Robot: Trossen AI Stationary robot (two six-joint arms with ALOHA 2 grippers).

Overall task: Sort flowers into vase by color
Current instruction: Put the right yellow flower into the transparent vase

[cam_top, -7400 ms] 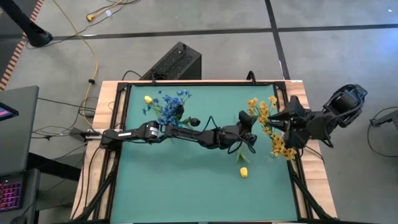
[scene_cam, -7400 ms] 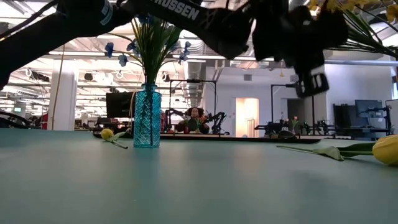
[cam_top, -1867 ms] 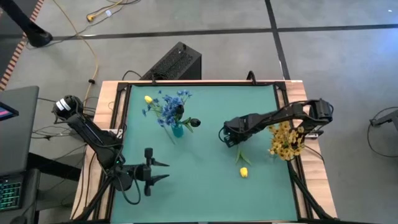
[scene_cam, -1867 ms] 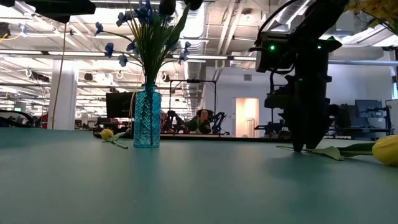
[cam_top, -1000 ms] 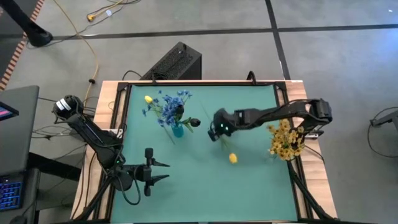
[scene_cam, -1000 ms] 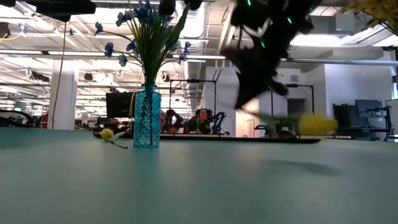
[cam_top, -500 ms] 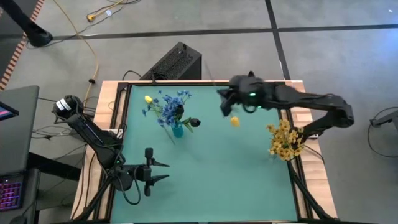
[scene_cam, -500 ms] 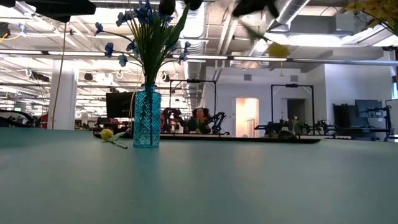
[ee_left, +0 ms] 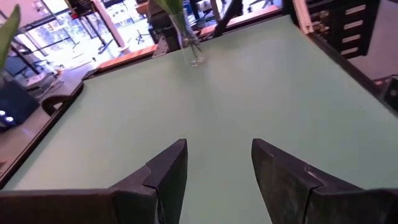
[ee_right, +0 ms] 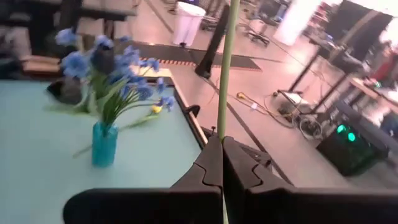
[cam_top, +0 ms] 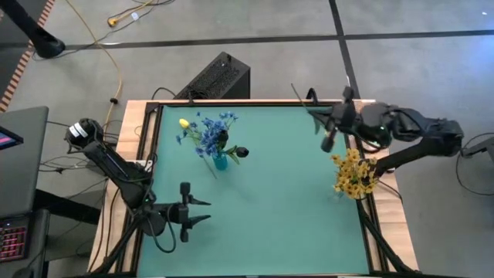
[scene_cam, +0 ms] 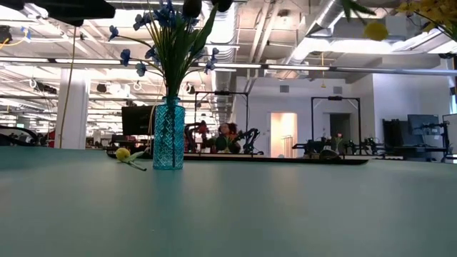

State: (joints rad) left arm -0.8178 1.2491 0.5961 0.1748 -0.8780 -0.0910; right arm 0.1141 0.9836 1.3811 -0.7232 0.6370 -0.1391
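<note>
One yellow-bud stem (ee_right: 225, 68) runs straight out past right gripper (ee_right: 222, 163), pinched in its fingertips, above table's (cam_top: 255, 224) far-right corner; left gripper (ee_left: 216, 171) spread.

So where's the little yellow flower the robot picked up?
The yellow bud is up in the air, its stem pinched in the shut right gripper near the table's far right corner, just above the yellow-orange bunch.

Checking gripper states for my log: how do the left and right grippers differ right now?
The left gripper is open and empty; the right gripper is shut on a thin green flower stem. The left gripper hangs low over the teal table's left side; the right gripper sits high at its right side. Both have two dark fingers.
</note>
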